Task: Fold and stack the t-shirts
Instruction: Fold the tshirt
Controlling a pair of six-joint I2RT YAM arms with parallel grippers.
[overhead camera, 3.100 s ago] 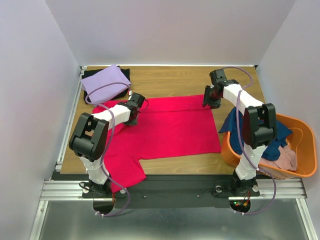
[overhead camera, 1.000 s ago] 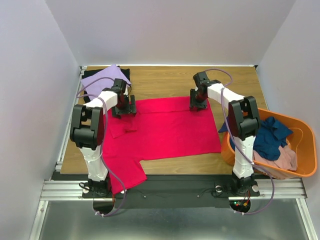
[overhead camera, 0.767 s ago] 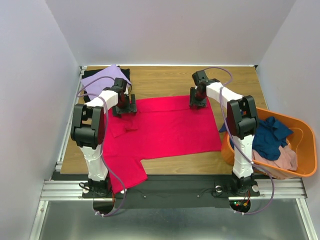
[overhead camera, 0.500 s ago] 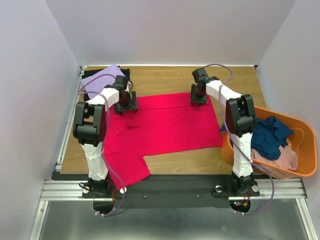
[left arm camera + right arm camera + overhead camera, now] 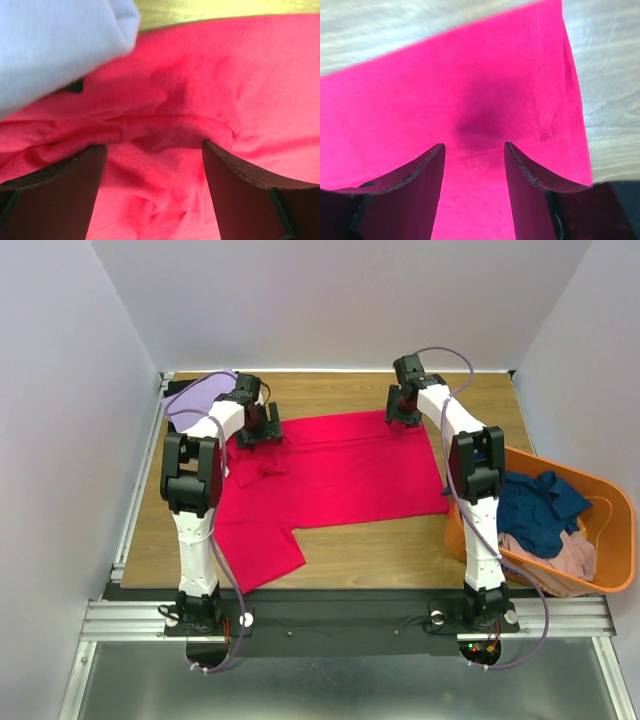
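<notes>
A bright crimson-pink cloth t-shirt (image 5: 340, 470) lies spread flat on the wooden worktop (image 5: 380, 560). One side edge lies just beside the orange plastic tub (image 5: 612, 540); whether the two touch cannot be told. The rest of the shirt stretches away from the tub. A short sleeve at the shirt's end farthest from the tub points toward the arm bases.

The right pincer (image 5: 403, 410) is down at the shirt's far corner on the tub side. In the right wrist view its two dark fingers (image 5: 420, 190) stand apart, the pincer (image 5: 472, 145) spread. Crimson cloth fills the gap, and a stitched hem runs just beside the tips where bare wood begins.

The left pincer (image 5: 262, 425) is at the shirt's other far corner, the one well apart from the tub. Its fingers (image 5: 55, 200) are spread wide too — the pincer (image 5: 154, 145) straddles a raised ridge of bunched crimson fabric. Neither wrist view shows the cloth clamped, and whether the tips press on it cannot be told.

A lavender cloth t-shirt (image 5: 195, 400) lies farther still from the tub, just beside the left pincer. In the left wrist view its pale edge (image 5: 50, 45) overlaps the crimson cloth.

Inside the tub a navy blue t-shirt (image 5: 535, 515) is heaped, one part draped over the rim. A crumpled dusty pink t-shirt (image 5: 560, 560) lies beside it — toward the tub's near wall.
</notes>
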